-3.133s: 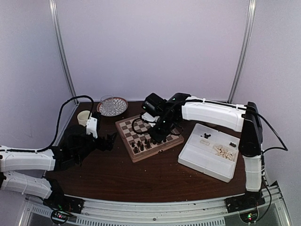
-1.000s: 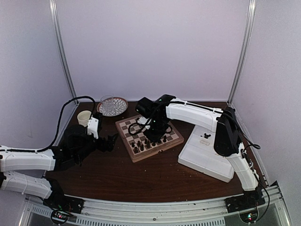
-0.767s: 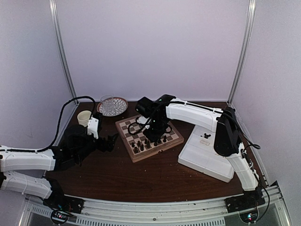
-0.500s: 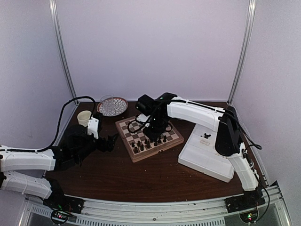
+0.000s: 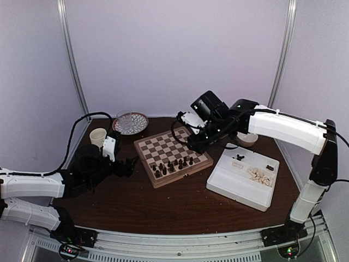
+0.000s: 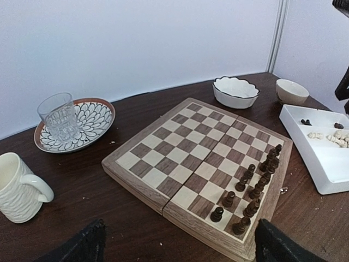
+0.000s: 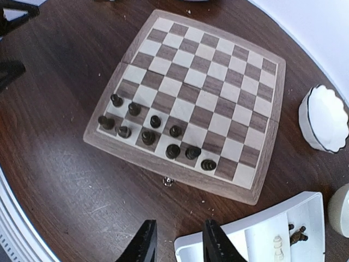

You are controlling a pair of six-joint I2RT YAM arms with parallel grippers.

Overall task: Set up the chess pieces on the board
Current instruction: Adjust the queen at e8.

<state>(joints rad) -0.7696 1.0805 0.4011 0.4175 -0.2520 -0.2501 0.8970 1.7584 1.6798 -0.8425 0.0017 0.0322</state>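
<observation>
The board (image 5: 163,146) lies mid-table, with several dark chess pieces (image 5: 173,165) in two rows along its near right edge. My right gripper (image 5: 194,144) hangs above the board's right edge, open, nothing between its fingers (image 7: 144,245). In the right wrist view the board (image 7: 203,82) and its dark pieces (image 7: 173,151) lie below. Pale chess pieces (image 5: 260,174) and a few dark ones (image 5: 238,158) lie in the white tray (image 5: 234,188). My left gripper (image 5: 130,164) rests wide open left of the board, which shows in the left wrist view (image 6: 180,139) with its dark pieces (image 6: 253,185).
A cream mug (image 5: 97,136) and a glass (image 5: 124,119) on a patterned plate (image 5: 139,121) stand at the back left. A white scalloped bowl (image 6: 235,91) and a smaller bowl (image 6: 291,90) sit behind the board and tray. Walls close in the sides.
My right gripper has lifted off the board's near rows and swung up and to the right, its jaws now closing. The left arm has not moved.
</observation>
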